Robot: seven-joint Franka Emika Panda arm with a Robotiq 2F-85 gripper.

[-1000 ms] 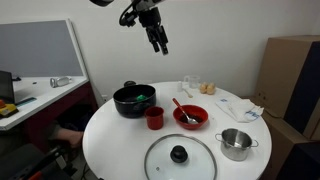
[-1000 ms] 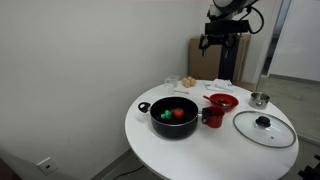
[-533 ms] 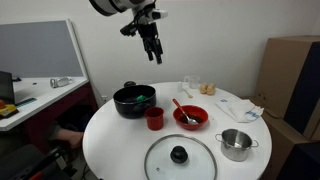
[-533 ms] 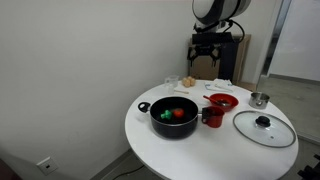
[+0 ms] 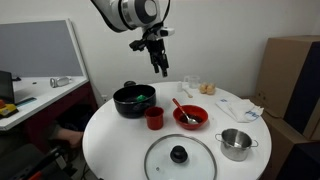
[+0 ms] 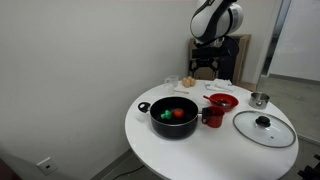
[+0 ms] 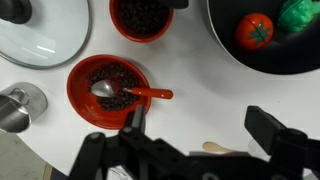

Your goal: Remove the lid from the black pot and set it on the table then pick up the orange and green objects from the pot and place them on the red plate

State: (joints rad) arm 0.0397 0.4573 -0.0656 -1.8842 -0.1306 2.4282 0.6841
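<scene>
White arm [image 5: 125,12] arched high above the table [image 5: 108,132], tool [image 5: 160,66] pointing down, jaws apart, seemingly empty

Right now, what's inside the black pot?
The black pot holds an orange piece and a green piece; the lid lies on the table. The wrist view crops the pot, so part of its floor is unseen.

A plain white wall [image 6: 70,70] fills the backdrop in an exterior view, with a small socket [image 6: 42,163] low down on it. The round white tabletop [image 5: 105,135] stands between a cluttered desk [image 5: 35,100], backed by a grey partition panel [image 5: 35,50], and brown cardboard boxes [image 5: 292,80].
</scene>
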